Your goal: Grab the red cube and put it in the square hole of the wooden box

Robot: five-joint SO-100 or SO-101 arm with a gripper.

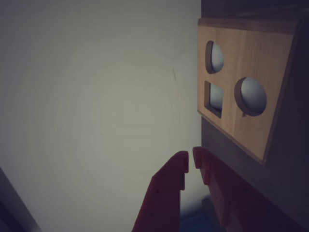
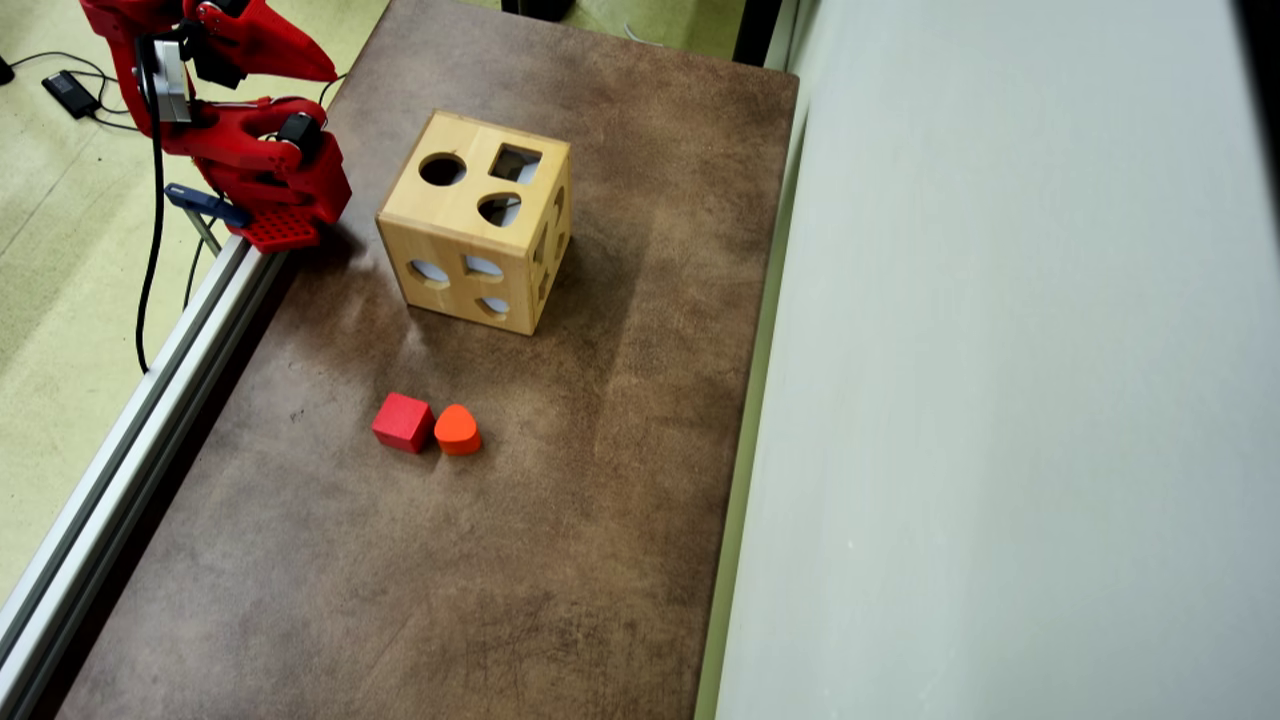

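The red cube (image 2: 403, 422) lies on the brown table, touching an orange rounded block (image 2: 458, 430) on its right in the overhead view. The wooden box (image 2: 475, 220) stands farther up the table, its square hole (image 2: 516, 163) in the top face beside a round hole and a rounded one. The red arm is folded at the top left, and my gripper (image 2: 318, 66) is well away from the cube. In the wrist view the gripper (image 1: 191, 159) is shut and empty, with only a thin slit between the tips. The box (image 1: 246, 63) is at its right, one square hole (image 1: 214, 98) showing. The cube is out of that view.
A pale wall (image 2: 1000, 400) runs along the table's right edge. An aluminium rail (image 2: 150, 400) borders the left edge, with the arm's base (image 2: 280, 225) clamped to it. Cables lie on the floor at the left.
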